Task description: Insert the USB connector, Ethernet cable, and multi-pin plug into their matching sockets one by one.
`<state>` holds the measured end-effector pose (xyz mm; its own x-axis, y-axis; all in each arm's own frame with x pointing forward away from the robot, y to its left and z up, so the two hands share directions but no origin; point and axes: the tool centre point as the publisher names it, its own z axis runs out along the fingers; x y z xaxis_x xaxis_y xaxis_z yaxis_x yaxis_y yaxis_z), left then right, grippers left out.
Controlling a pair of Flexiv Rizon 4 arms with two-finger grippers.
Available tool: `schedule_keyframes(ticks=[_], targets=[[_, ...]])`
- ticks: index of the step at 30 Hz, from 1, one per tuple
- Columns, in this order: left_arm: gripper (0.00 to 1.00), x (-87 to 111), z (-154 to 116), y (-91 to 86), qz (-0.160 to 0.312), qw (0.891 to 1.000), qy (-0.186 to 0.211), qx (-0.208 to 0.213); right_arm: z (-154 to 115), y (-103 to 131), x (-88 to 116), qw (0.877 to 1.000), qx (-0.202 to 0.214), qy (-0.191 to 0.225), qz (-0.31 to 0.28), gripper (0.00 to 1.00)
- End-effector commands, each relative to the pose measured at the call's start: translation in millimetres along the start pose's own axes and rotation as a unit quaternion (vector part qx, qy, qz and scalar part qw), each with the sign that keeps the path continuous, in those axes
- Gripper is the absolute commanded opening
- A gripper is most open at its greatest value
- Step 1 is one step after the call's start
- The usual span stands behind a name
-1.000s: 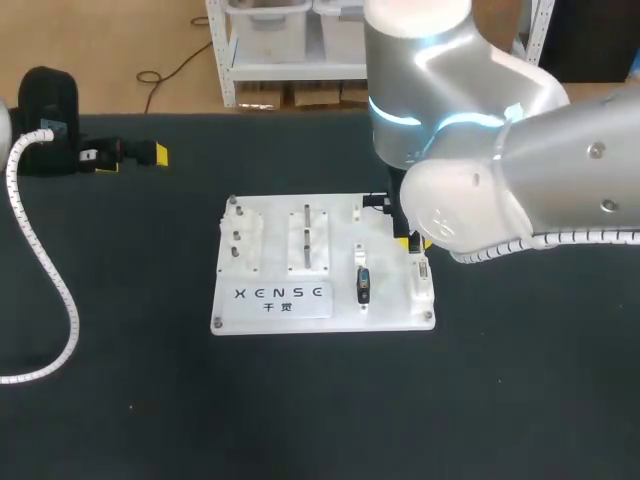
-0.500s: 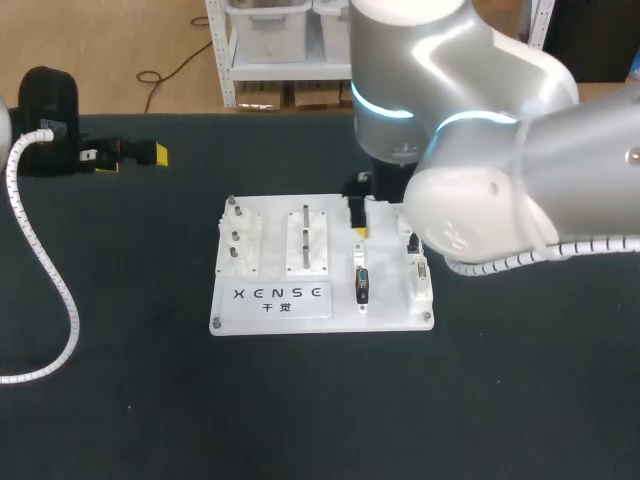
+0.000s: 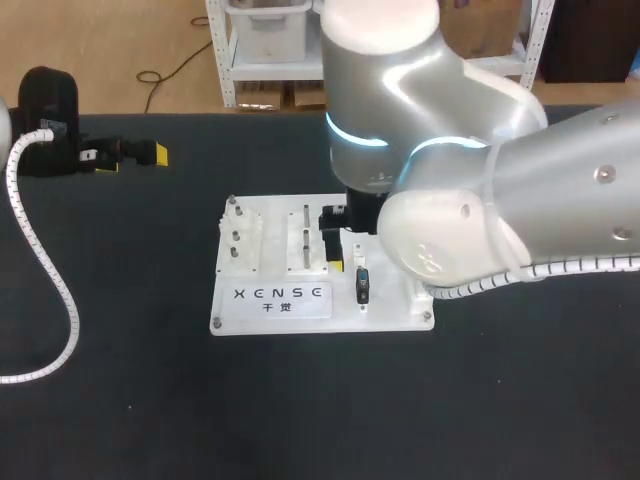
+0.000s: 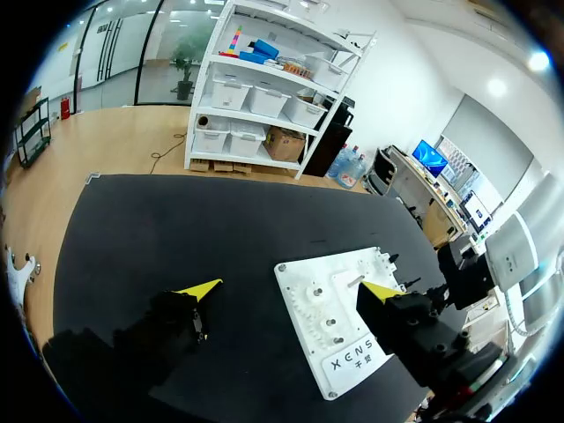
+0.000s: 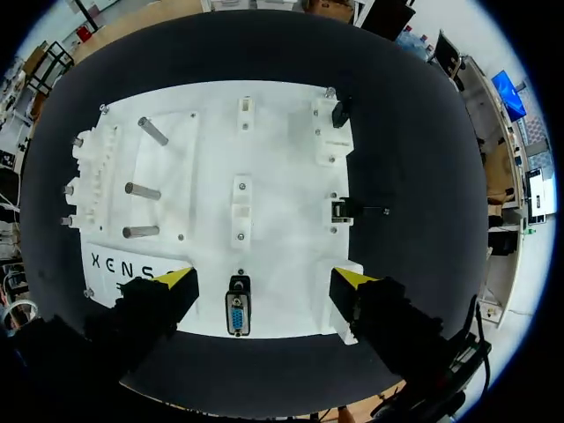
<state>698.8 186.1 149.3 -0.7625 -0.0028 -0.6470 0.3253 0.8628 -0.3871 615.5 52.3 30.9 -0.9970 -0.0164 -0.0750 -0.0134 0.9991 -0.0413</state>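
The white socket board [image 3: 390, 312] lies mid-table. My right gripper [image 3: 333, 250] hangs over its middle. In the right wrist view that gripper [image 5: 264, 278] is open, its yellow tips wide apart above the board [image 5: 282, 159] with nothing gripped. A multi-pin plug [image 5: 237, 314] with a blue face sits on the board below and between the fingers, also seen from the head view [image 3: 363, 286]. Two small black connectors [image 5: 337, 113] [image 5: 344, 210] sit along one edge of the board. My left gripper [image 3: 130, 154] rests far back left, open and empty [image 4: 289, 289].
Metal pegs [image 5: 141, 189] and white fixtures [image 3: 307, 240] stand on the board's left half. A white ribbed hose [image 3: 45, 270] from my left arm trails over the table's left side. The bulky right arm [image 3: 450, 200] hides the board's back right.
My right arm has swung left, carrying its gripper from the sockets at the board's right edge to the board's middle. The left arm has stayed put.
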Motion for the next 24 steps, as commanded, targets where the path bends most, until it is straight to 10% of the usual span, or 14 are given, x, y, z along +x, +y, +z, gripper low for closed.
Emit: schedule_keyframes(ticks=[1,24], targets=[[1.00,-1.2,0,-1.3,-0.001,1.000,0.003,-0.003,0,2,3,1.000,0.002,0.001,-0.001,1.00],[1.00,-1.2,0,-1.3,-0.001,1.000,0.003,-0.003,1,15,15,1.000,-0.015,0.020,0.003,1.00]])
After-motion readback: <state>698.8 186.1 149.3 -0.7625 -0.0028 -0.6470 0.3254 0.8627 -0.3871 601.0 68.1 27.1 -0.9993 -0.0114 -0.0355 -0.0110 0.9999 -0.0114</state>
